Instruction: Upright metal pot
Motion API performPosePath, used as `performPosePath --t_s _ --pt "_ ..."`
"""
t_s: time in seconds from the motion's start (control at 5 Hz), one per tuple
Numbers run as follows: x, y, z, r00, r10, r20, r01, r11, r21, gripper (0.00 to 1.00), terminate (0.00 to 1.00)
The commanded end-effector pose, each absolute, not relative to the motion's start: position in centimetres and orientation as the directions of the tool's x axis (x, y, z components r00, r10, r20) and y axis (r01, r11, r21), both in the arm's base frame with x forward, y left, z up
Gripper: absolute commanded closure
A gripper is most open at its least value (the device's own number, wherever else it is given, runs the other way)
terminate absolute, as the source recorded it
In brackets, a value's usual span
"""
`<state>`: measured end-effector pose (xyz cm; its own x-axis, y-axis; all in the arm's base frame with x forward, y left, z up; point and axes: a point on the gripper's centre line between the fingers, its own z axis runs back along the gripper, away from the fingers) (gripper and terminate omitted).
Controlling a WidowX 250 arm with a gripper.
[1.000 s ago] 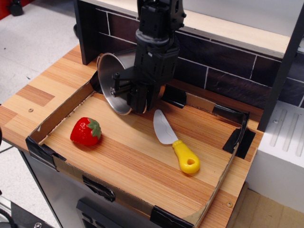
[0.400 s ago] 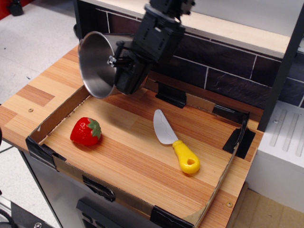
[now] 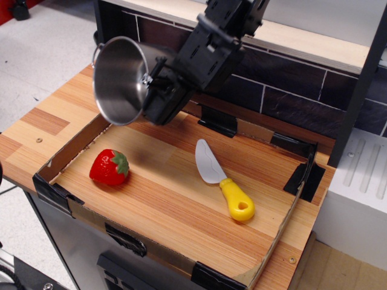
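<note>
The metal pot point(image 3: 120, 80) is a shiny steel cylinder, held in the air above the back left corner of the cardboard tray point(image 3: 69, 206). It lies on its side, its mouth facing left and toward the camera, with one wire loop handle showing at its upper left. My black gripper point(image 3: 152, 86) is shut on the pot's right rim, the arm slanting up to the right.
A red toy strawberry point(image 3: 109, 167) lies at the tray's left. A toy knife point(image 3: 222, 182) with a yellow handle lies at the middle right. A dark tiled back wall point(image 3: 290, 84) and a wooden shelf stand behind. A white appliance point(image 3: 363, 181) is at the right.
The gripper has lifted the pot off the tray floor and carried it up and to the left. The pot has turned so its mouth faces the camera more.
</note>
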<state>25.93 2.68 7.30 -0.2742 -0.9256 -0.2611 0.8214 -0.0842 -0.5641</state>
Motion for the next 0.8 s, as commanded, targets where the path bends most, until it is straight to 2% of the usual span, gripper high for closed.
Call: performPosePath --t_s 0.0,0.2,0.4,0.6 --pt "25.1 2.6 7.1 -0.264 -0.938 -0.224 0.745 -0.051 -0.665 1.00 0.00" --pt "24.8 2.1 7.3 -0.251 -0.951 -0.180 0.735 -0.066 -0.675 1.00 0.00" --pt "25.3 1.5 8.1 -0.254 -0.951 -0.177 0.758 -0.082 -0.647 0.00 0.00" --pt "25.8 1.6 8.4 -0.229 -0.959 -0.165 0.775 -0.077 -0.628 0.00 0.00"
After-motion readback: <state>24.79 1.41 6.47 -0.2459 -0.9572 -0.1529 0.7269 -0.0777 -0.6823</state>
